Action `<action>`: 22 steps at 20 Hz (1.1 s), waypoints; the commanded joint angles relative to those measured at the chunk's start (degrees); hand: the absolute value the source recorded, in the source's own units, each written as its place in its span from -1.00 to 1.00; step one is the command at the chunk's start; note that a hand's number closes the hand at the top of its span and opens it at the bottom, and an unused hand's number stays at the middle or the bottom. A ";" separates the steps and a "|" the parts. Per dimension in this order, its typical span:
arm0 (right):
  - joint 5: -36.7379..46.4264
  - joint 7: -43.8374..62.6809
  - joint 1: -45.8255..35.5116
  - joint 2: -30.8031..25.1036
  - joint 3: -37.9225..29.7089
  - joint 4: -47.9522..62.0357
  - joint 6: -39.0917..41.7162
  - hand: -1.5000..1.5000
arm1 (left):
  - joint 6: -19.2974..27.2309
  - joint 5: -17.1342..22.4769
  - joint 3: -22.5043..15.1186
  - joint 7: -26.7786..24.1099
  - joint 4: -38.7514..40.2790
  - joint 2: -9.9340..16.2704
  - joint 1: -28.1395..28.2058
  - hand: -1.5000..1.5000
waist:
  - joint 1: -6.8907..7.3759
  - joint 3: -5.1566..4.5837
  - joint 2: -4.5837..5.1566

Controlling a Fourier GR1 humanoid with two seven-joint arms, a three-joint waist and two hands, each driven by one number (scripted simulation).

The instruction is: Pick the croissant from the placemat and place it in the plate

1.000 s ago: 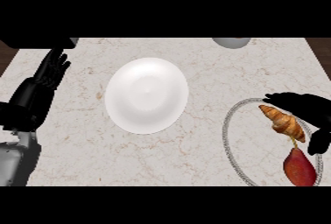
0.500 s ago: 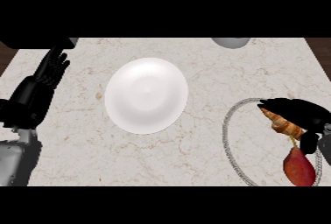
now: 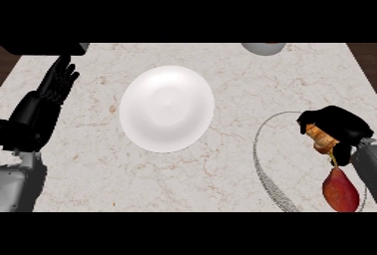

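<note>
Head view | right hand fingers curled over croissant, mostly hidden | left hand fingers straight

No readable text, label or number anywhere.

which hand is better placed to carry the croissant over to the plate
The right hand: its fingers are curled over the croissant on the placemat. The left hand rests open at the left side, to the left of the plate.

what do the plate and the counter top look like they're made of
The plate looks like glazed white ceramic: smooth, evenly white, with a soft sheen. The counter top looks like polished marble or similar stone: pale beige with thin brownish veins.
</note>
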 commanded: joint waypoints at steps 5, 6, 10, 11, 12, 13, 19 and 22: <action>-1.72 19.75 -3.44 3.08 -12.04 9.72 -4.90 1.00 | -0.10 0.41 0.39 2.93 -1.90 0.39 -2.01 0.00 | 0.22 0.28 0.15; -1.03 22.06 -7.46 3.77 -12.32 10.00 -5.01 1.00 | 0.65 -0.34 -0.57 3.21 -2.50 -0.67 -1.14 0.00 | 0.74 0.26 0.16; -0.63 18.70 -6.23 3.42 -13.40 8.01 -13.64 1.00 | -0.50 -0.17 0.63 2.32 -1.23 -0.11 -1.12 0.00 | -0.01 0.23 0.00; -0.79 18.14 -8.29 2.44 -13.75 8.39 -12.01 1.00 | 0.92 -0.86 0.28 2.94 -1.31 -1.33 -2.18 0.00 | -0.01 0.23 0.03; -1.54 16.45 -8.23 2.03 -14.42 7.85 -12.94 1.00 | -1.56 0.61 2.46 0.33 0.31 0.47 -0.50 0.00 | 0.01 0.21 0.04; -2.17 19.65 -8.64 3.57 -13.07 1.45 -8.08 1.00 | 0.98 -2.04 0.20 2.52 -0.84 -1.13 -1.56 0.00 | -0.53 0.17 -0.20; -11.55 12.78 -5.73 6.90 -15.20 -10.92 -4.67 1.00 | -0.88 -1.21 1.48 -0.67 0.58 -0.89 1.22 0.00 | -1.20 0.15 -0.39; -16.91 13.18 -6.42 11.59 -14.76 -18.84 -0.56 1.00 | 0.34 -1.26 1.58 2.53 -2.16 -0.80 0.66 0.00 | -1.51 0.16 -0.85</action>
